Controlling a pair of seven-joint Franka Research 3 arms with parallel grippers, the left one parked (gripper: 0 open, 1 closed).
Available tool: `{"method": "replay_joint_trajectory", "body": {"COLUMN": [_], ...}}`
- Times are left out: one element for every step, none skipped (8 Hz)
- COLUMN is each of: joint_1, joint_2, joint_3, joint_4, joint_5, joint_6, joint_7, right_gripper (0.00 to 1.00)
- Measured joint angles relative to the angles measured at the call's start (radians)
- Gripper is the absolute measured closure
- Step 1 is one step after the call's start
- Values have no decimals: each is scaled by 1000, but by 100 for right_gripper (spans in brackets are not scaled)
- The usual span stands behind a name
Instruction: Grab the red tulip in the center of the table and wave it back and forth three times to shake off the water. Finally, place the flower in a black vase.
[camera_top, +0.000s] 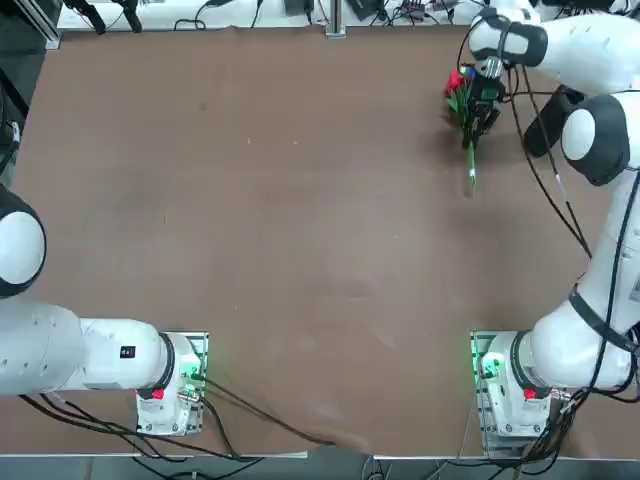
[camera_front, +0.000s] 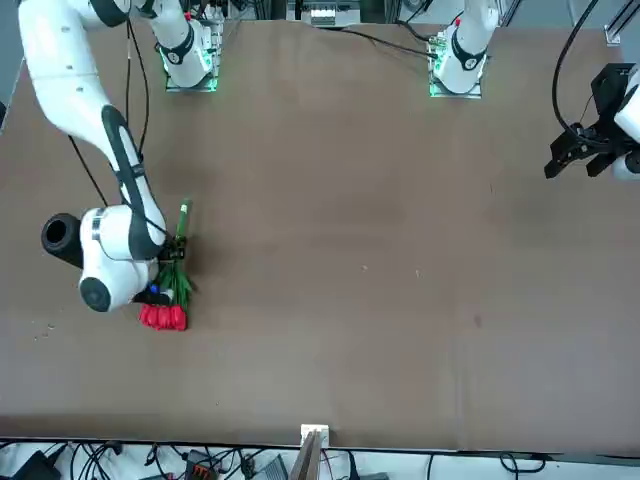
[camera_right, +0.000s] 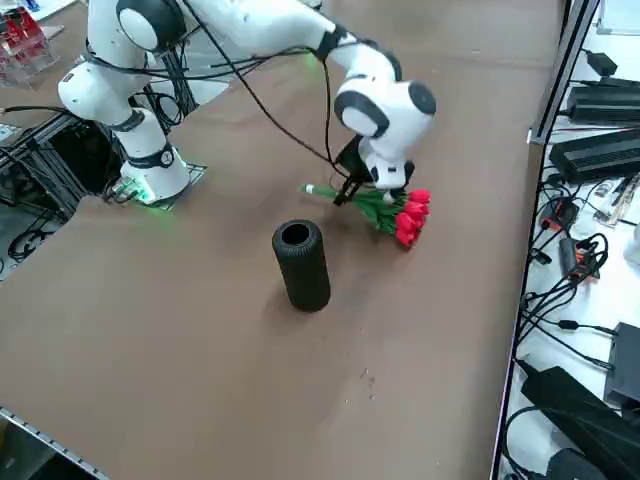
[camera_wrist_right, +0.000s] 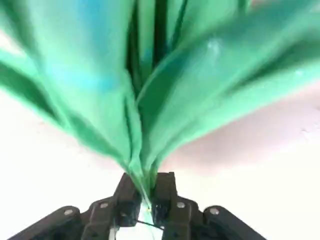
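And there it was, the grab made! The right gripper (camera_wrist_right: 146, 202) had its two fingers closed on the tulip (camera_right: 412, 215), pinching the bunch at the stem, just below where the leaves spread. The red buds reached out beyond the gripper, away from the arm's base, and the stem's end poked out on its near side. The bunch lay sideways through the grip, low over the table (camera_top: 250, 200); whether it hung fully clear, you couldn't tell.

So, one part done: the flower was in hand. The shaking? Three waves were asked for, and nothing on show said whether any had been made. The finish was certainly left, because the vase (camera_right: 303, 270) stood upright and flowerless off to the gripper's right, a little nearer the base, mouth up. Early going, by my judgement: the waves probably first, then a turn to bring that stem end down over the mouth.
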Motion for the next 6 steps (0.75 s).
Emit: {"method": "replay_joint_trajectory", "body": {"joint_1": [2, 3, 3, 3, 3, 2], "joint_2": [-53, -115, -175, -238, -297, -351], "joint_3": [2, 3, 3, 3, 3, 1], "joint_4": [6, 10, 12, 13, 14, 15], "joint_5": [0, 0, 0, -1, -2, -2], "joint_6": [-9, -15, -18, -22, -21, -10], "joint_7": [44, 80, 109, 142, 173, 193], "right_gripper": [88, 88, 88, 88, 88, 88]}}
